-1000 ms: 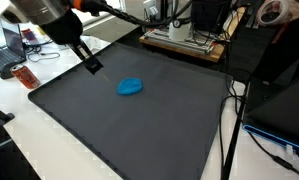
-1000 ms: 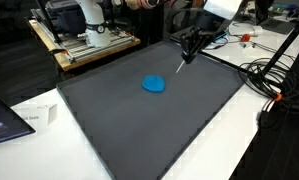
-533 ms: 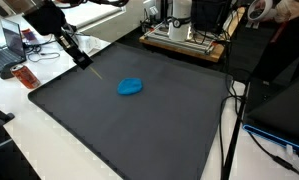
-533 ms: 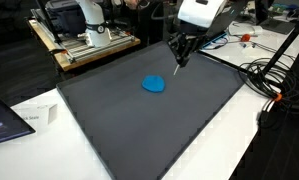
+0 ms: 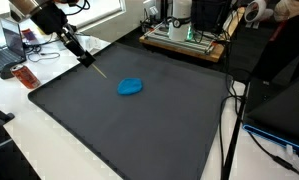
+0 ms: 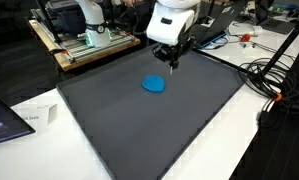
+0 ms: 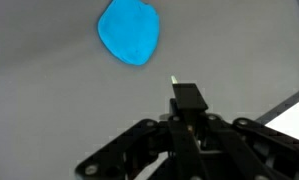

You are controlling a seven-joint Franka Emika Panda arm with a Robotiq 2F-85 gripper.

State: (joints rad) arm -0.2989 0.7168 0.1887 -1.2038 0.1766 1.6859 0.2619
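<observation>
The end effector (image 5: 85, 57) is seen closed, its jaws pinched together on a thin stick (image 5: 98, 70) that juts out past the fingertips and slants downward. In the wrist view the stick (image 7: 186, 96) is foreshortened to a short pale tip past the dark fingertips, so its full length cannot be judged there. The stick is held in the air near the blue lump (image 5: 131, 87) — apart from it, not touching. In an exterior view the end effector (image 6: 172, 60) is found just beyond the lump's (image 6: 154, 84) far edge. The tip is held clear above the dark mat (image 5: 139, 130) spread under the lump.

The stick is judged to be light and stiff. It is so slim that it could be twisted or levered between the pads by any sideways load at the tip. It is gripped at its upper end, which leaves a long free length, and a hold nearer its middle would be steadier.

The lump is low, rounded and matte, and is judged soft and light — cloth or putty, it cannot be told which. It would likely be dented or slid across the mat rather than resist a push. It would best be taken from above, across its narrower width, at the raised middle.
</observation>
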